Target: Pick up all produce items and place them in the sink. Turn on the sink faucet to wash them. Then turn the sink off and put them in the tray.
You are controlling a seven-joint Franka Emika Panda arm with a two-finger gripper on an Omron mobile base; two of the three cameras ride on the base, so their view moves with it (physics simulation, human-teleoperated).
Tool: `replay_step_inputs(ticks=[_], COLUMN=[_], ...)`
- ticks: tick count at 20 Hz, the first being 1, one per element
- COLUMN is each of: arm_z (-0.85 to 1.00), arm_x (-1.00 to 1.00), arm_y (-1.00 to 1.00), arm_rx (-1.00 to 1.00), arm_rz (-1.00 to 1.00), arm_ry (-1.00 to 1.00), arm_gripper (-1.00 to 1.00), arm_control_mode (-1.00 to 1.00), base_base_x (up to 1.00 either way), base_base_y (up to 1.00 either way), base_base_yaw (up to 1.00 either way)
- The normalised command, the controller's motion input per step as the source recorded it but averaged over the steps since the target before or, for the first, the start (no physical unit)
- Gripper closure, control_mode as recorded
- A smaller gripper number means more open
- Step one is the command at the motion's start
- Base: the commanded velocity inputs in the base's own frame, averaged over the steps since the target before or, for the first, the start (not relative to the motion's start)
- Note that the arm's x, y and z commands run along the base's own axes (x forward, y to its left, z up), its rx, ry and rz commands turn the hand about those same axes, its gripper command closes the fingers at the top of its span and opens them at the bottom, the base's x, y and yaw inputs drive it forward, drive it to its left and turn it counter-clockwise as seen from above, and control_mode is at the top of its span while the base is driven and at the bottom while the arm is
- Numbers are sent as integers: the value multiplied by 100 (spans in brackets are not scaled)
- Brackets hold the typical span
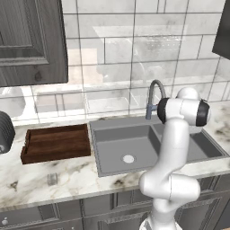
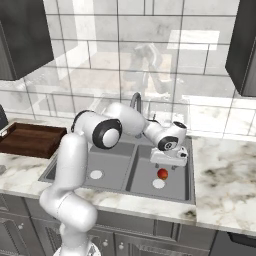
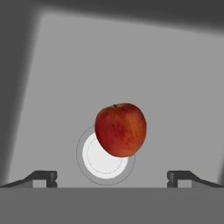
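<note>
While the apple (image 3: 120, 129) hides part of the pale drain (image 3: 98, 159), its stem end points up; the gripper (image 3: 112, 177) is spread wide above it.

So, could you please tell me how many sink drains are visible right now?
2: one drain in the larger left basin of the sink, one drain in the smaller right basin, beside the red fruit. None seems hidden.
</note>
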Motion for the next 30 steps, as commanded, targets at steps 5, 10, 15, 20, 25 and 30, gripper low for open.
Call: replay_step_inputs(ticks=[5,10,15,20,25,30], arm_z=[-1,0,0,-1,-4,-7], arm_x=[-10,0,0,2,5,12], arm_y=[13,0,0,0,0,0], arm_rx=[-1,-2,-3,-3,-1,-1], arm_rz=[0,0,0,0,0,0], arm_ry=[-2,-1,-1,-1,-2,-1], arm_gripper=[-100,-100,-100,-100,-100,-100], arm_control_mode=[-100,-100,-100,-100,-100,-100], base_base_x=[0,0,0,0,0,0], base_base_y=[0,0,0,0,0,0], base_base_yaw=[0,0,0,0,0,0])
